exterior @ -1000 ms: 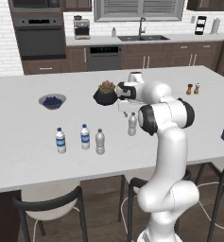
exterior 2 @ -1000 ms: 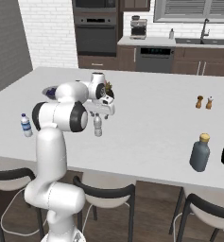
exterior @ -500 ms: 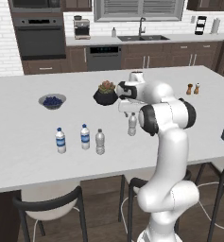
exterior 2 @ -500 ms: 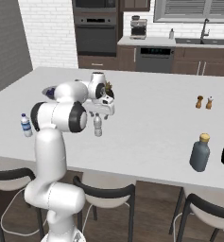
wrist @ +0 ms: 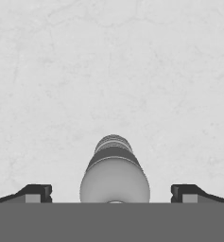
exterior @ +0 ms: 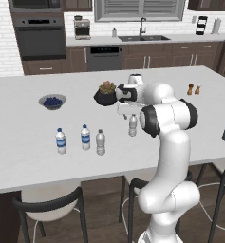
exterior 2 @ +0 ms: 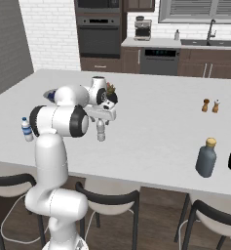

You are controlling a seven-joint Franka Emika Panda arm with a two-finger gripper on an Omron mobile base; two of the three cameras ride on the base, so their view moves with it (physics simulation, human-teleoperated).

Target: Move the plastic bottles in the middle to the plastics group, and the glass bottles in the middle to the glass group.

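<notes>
The end effector (wrist: 111,193) hangs directly over a plastic bottle (exterior: 132,125) that stands upright on the desk (exterior: 28,147), cap up, its long axis vertical and in line with the approach. In the hand view the bottle (wrist: 114,172) sits between the two fingertips (wrist: 34,193), centred, with clear gaps on both sides; the jaws are spread wide, released, grasping nothing. My judgement: the coming move is a straight descent along the bottle's axis, then a closing on its neck or shoulder. A second plastic bottle (exterior: 100,142) already stands just beside the two blue-labelled bottles (exterior: 85,137) of the plastics group, well to the left of the end effector in the left base view. The glass bottle (exterior 2: 206,157), dark with a yellowish cap, stands far off on the opposite side of the desk, seen in the right base view. Hard to make out: the bottle's neck and its cap are cut off at the bottom of the hand view, and in both base views the hand hides the cap, so whether the fingertips are level with the cap or above it I cannot tell. One blue-labelled bottle (exterior 2: 27,129) is partly hidden behind the arm in the right base view
</notes>
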